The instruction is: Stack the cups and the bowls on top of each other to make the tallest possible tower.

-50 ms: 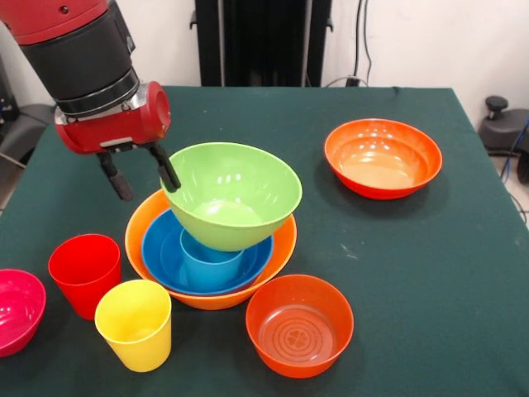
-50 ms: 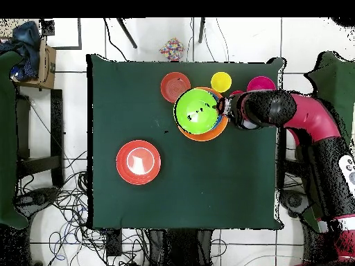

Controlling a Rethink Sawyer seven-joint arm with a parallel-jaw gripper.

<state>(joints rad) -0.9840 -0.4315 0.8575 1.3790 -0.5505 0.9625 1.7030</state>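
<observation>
Fingers point(image 1: 140, 175): two black prongs, spread apart. One prong sits at the rim of the green bowl point(image 1: 233, 201), the other hangs free outside it, above the table point(image 1: 397, 248). Whether the prong at the rim sits inside or just outside the wall: cannot tell. Overhead view shows the fingers point(image 2: 223, 107) at the edge of the green bowl point(image 2: 197, 111).

Green bowl: tilted, upright-opening, raised above the stack, its lower side over the blue bowl point(image 1: 165, 248).

Stack, directly below and beside the fingers:
- Large orange bowl point(image 1: 277, 248) at bottom, on the table.
- Blue bowl nested inside it.
- Light blue cup point(image 1: 207, 260) standing inside the blue bowl, under the green bowl.

Loose items in front view:
- Red cup point(image 1: 85, 273): upright, below the fingers, near the stack's edge.
- Yellow cup point(image 1: 134, 322): upright, just beside the red cup, nearer the camera.
- Pink bowl point(image 1: 16, 310): at the picture's left edge, partly cut off.
- Red-orange bowl point(image 1: 299, 324): near the stack, on the side away from the fingers.
- 2nd red-orange bowl point(image 1: 383, 157): well apart from fingers and stack, across the table.
</observation>
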